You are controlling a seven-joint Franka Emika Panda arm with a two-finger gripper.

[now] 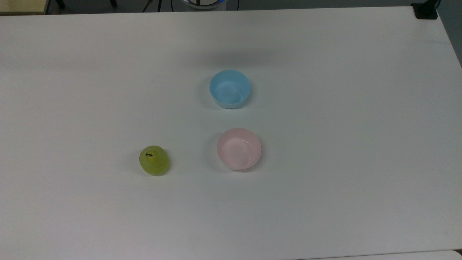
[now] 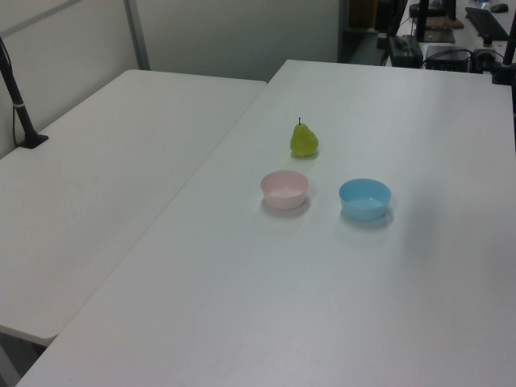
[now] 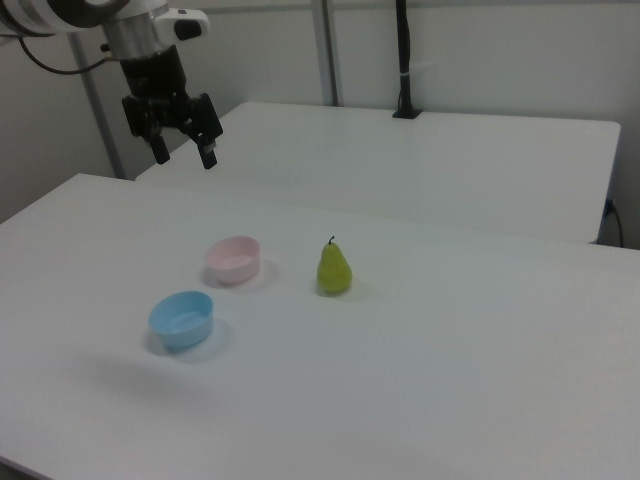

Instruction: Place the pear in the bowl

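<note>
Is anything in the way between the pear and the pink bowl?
No. The pear stands upright on bare table, and nothing lies between it and the pink bowl. The blue bowl sits off to the side, beyond the pink one.

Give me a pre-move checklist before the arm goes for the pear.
1. Pear upright and free on the table, stem up: ok.
2. Pincer open and empty, high above the table: ok.
3. Pink bowl empty, upright: ok.
4. Space around the pear: pink bowl sits apart from it in the top view: ok.
5. Blue bowl beside the pink bowl and apart from it, so aim for pink: ok.
6. Pear firmness and slip under the fingers: cannot tell.
</note>
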